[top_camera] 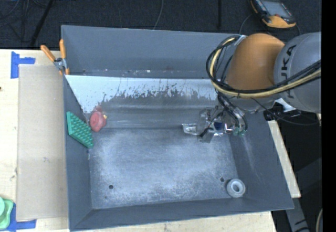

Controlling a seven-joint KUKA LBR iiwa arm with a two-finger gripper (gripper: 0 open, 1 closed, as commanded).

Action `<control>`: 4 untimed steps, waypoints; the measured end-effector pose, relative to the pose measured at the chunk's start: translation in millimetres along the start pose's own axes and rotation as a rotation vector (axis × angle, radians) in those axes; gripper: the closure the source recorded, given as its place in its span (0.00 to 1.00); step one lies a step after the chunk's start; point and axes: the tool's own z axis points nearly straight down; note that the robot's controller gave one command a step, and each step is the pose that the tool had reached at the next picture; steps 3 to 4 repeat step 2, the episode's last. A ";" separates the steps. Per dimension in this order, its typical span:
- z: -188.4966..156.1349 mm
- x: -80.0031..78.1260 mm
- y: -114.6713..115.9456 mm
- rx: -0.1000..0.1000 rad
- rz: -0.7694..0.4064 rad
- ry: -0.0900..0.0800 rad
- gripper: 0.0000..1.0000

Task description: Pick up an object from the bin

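My gripper (197, 133) hangs low over the bare bin floor at the back right, under the arm's orange cover. Its two fingertips stand apart, open, with nothing between them. A small grey ring (235, 188) lies on the floor near the front right corner, well in front of the gripper. Far to the left, a pink-red rounded lump (97, 120) rests against the left wall, touching a green studded flat block (80, 129) that leans on the same wall.
The arm reaches in over the bin's right rim. The bin's sloping walls close in on the gripper at the back and right. The worn grey floor stretches between the gripper and the two things at the left.
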 end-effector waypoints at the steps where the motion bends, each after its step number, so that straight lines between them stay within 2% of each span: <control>1: -16.8 -0.7 0.3 0.000 -0.003 -0.001 1.00; 4: -22.8 -1.3 1.0 0.000 -0.007 -0.001 1.00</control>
